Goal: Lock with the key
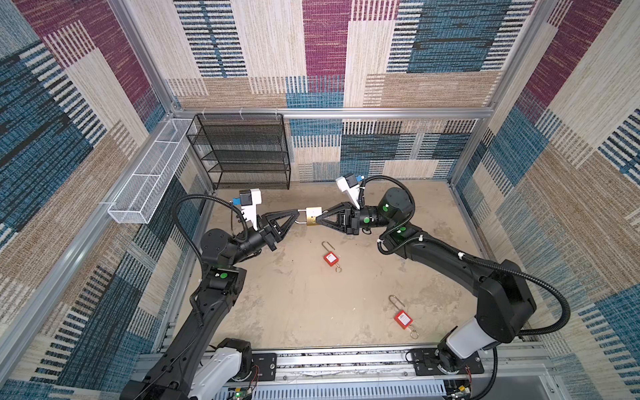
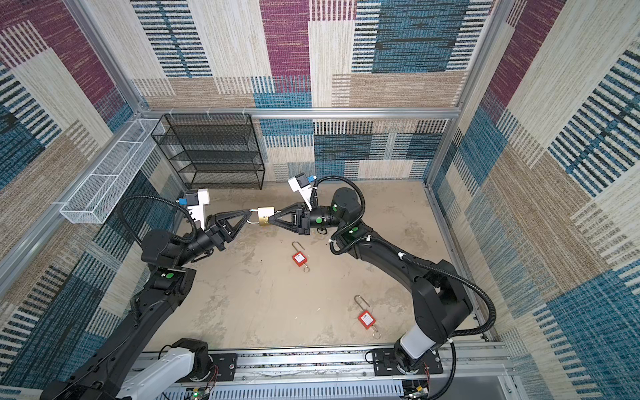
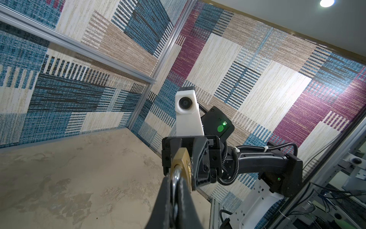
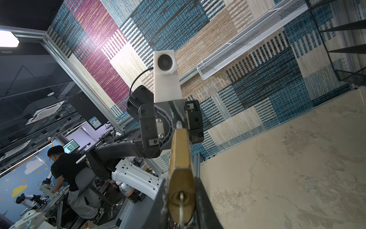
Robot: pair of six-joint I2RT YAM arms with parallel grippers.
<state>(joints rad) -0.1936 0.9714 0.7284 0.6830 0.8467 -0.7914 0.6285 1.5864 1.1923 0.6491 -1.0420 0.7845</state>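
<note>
A brass padlock point(image 1: 313, 216) point(image 2: 266, 216) hangs in the air above the back of the table, held from both sides. My left gripper point(image 1: 297, 211) point(image 3: 175, 179) is shut on its silver shackle point(image 3: 176, 174). My right gripper point(image 1: 320, 220) point(image 4: 181, 179) is shut on the brass body point(image 4: 181, 174), one finger on each flat face. In the right wrist view a thin silver key point(image 4: 181, 205) sticks out of the keyhole in the bottom of the body, between the fingers.
Two red padlocks with long shackles and keys lie on the table, one at the middle point(image 1: 330, 258) and one nearer the front right point(image 1: 402, 318). A black mesh shelf point(image 1: 242, 152) stands at the back. A white mesh basket point(image 1: 149, 180) hangs on the left wall.
</note>
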